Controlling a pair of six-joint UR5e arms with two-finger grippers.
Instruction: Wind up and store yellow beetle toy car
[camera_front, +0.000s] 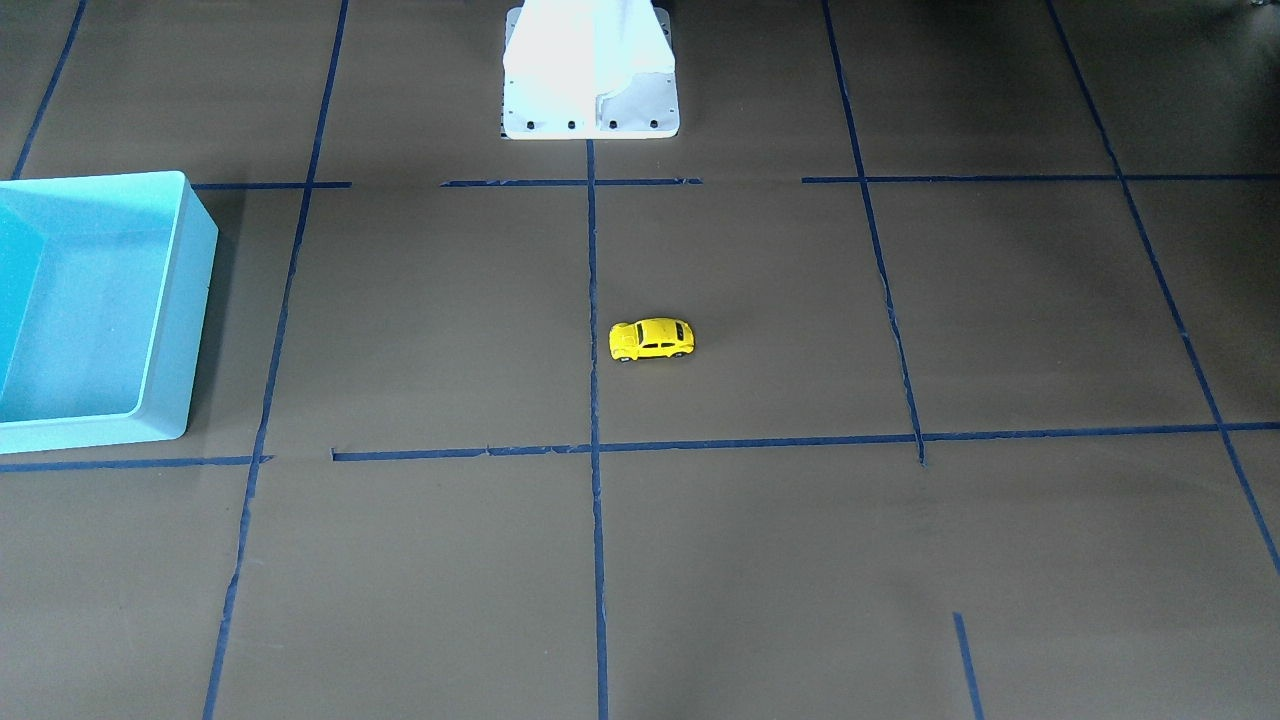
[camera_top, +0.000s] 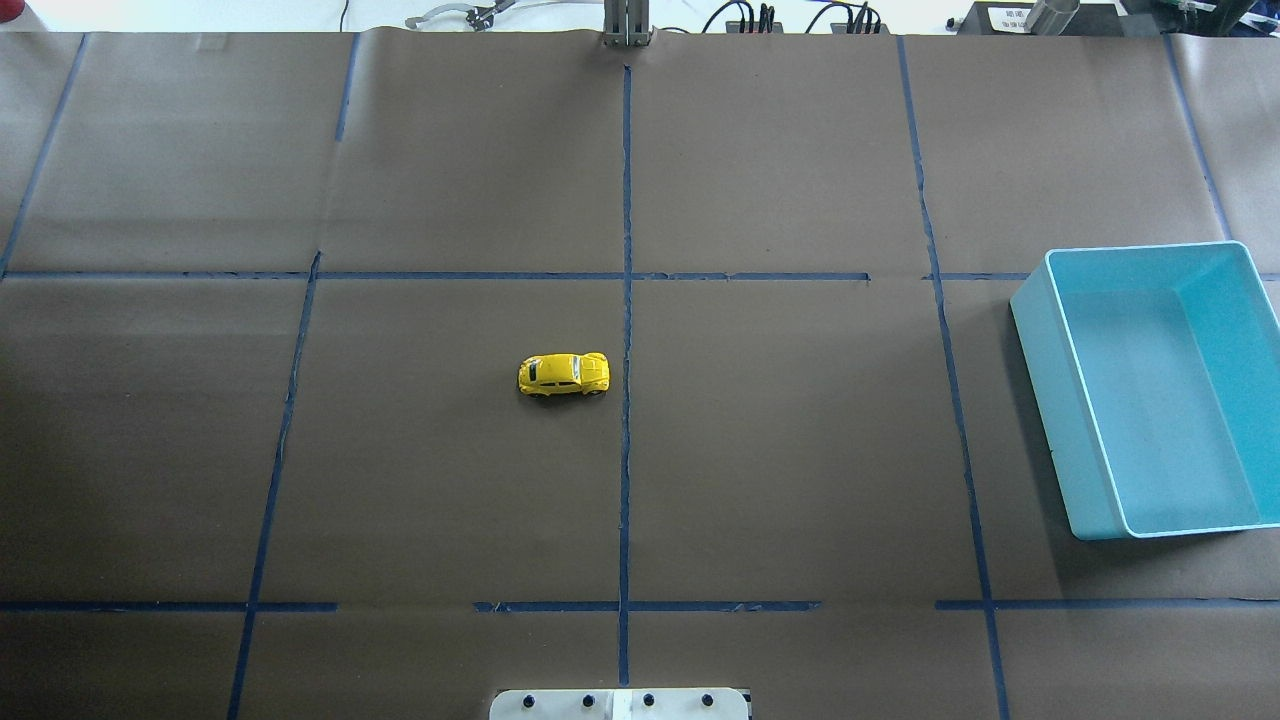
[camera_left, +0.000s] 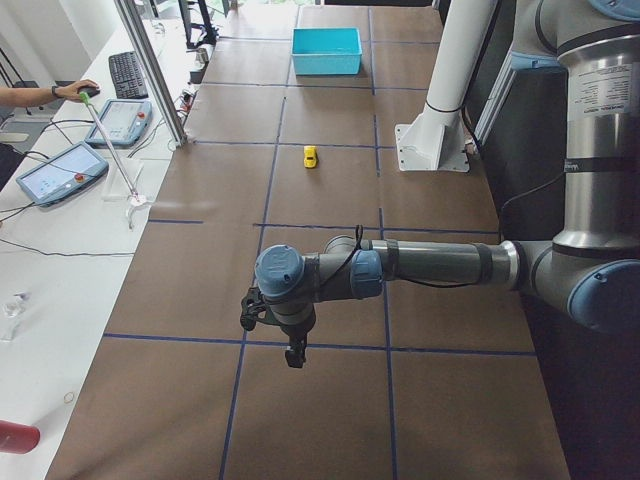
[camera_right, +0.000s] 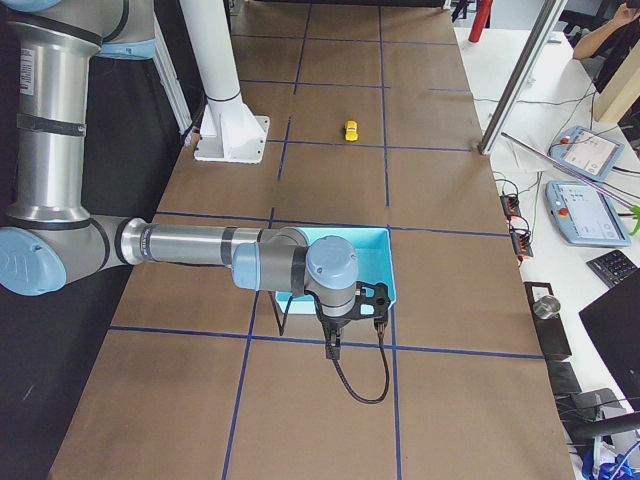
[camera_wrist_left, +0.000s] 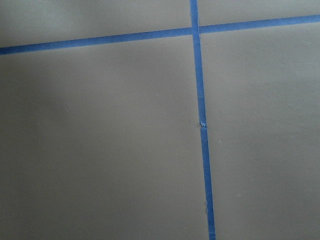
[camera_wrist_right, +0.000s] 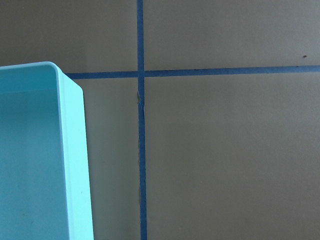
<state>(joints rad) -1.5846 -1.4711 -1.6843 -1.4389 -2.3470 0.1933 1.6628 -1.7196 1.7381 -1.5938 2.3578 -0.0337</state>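
Observation:
The yellow beetle toy car (camera_front: 652, 340) (camera_top: 564, 375) stands on its wheels near the middle of the brown table, just beside the centre tape line; it looks small and distant in the side views (camera_left: 310, 157) (camera_right: 351, 130). My left gripper (camera_left: 294, 358) hangs over the table's left end, far from the car, and I cannot tell if it is open or shut. My right gripper (camera_right: 331, 350) hangs by the near corner of the turquoise bin (camera_right: 385, 260), its state also unclear. Neither gripper appears in the overhead or front views.
The turquoise bin (camera_top: 1050, 400) (camera_front: 170, 300) (camera_wrist_right: 75, 150) sits with nothing in it at the table's right end. The white robot pedestal (camera_front: 590, 100) (camera_left: 430, 150) stands at the robot-side edge. Blue tape lines grid the table. A person's hand (camera_left: 75, 90) rests on the side bench.

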